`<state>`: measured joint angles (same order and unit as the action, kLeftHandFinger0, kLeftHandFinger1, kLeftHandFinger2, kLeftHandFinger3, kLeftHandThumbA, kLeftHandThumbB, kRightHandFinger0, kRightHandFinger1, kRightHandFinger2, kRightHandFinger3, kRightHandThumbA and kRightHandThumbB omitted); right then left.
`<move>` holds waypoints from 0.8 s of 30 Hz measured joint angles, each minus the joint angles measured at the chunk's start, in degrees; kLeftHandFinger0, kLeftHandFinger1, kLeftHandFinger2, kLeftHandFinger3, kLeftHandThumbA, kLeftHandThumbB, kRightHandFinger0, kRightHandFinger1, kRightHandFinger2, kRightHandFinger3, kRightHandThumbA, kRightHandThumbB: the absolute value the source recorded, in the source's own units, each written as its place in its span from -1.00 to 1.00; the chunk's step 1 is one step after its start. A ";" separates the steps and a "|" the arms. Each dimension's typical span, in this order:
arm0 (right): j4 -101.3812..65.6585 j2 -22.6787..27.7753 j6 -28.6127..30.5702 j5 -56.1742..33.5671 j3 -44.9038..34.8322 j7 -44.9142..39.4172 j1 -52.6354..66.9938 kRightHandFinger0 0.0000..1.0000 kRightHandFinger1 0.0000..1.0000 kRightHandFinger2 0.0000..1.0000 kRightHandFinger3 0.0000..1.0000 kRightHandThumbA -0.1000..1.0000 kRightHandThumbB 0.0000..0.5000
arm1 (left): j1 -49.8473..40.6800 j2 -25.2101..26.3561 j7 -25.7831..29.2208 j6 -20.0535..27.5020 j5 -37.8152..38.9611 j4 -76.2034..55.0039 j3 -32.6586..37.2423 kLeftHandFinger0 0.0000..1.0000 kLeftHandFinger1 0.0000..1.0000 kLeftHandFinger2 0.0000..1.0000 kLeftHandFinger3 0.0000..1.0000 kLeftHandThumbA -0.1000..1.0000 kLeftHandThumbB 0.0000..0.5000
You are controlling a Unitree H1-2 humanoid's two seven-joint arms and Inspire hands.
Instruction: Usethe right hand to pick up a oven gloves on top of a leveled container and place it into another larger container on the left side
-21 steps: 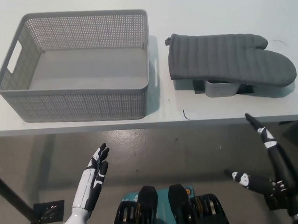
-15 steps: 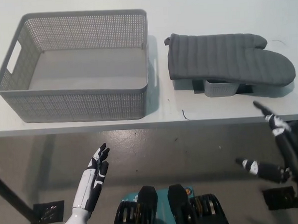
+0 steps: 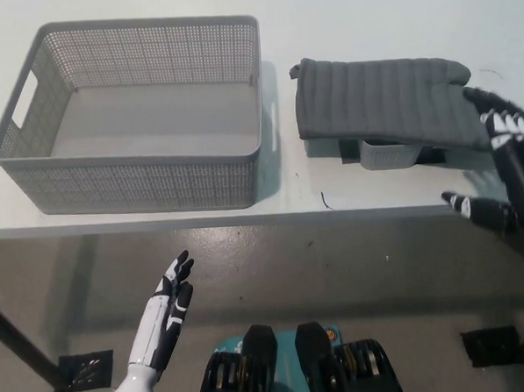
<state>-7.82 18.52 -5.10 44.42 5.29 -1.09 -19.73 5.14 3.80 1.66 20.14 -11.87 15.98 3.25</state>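
- Left hand (image 3: 167, 317): white, low at the near left, below the table (image 3: 158, 221) edge. Fingers straight and apart, holding nothing. Its forearm is cut off by the bottom edge of the frame.
- Large container (image 3: 135, 115): grey perforated basket standing on the left part of the white table. A handle slot shows in its left wall. The visible floor of the basket is bare; the near wall hides the strip of floor just behind it.
- Small dark mark (image 3: 325, 200) on the table near its near edge, between the basket and the glove; too small to identify.
- Oven glove (image 3: 389, 101): grey, quilted, lying flat on top of the small container, right of the basket and apart from it. Cuff end points left, toward the basket; the right end is partly covered by the right hand.
- Small container (image 3: 388, 155): grey, mostly hidden under the glove. Only part of its near wall and rim shows, so its contents cannot be seen. Dark patches beside it under the glove cannot be made out.
- Right hand (image 3: 504, 161): black with white markings, at the far right edge over the glove's right end. Fingers spread, thumb pointing left near the table edge; nothing is grasped. Whether the fingertips touch the glove cannot be told. The arm is cut off by the right edge.
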 measured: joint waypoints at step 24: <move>15.15 -0.14 -8.00 10.39 5.12 0.45 -11.18 1.00 1.00 1.00 1.00 1.00 -0.09 | 0.05 -0.10 0.80 3.28 -1.11 0.00 0.02 1.00 1.00 1.00 1.00 1.00 -0.70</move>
<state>7.33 18.38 -13.10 54.81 10.41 -0.64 -30.91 5.18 3.70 2.46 23.42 -12.98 15.97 3.27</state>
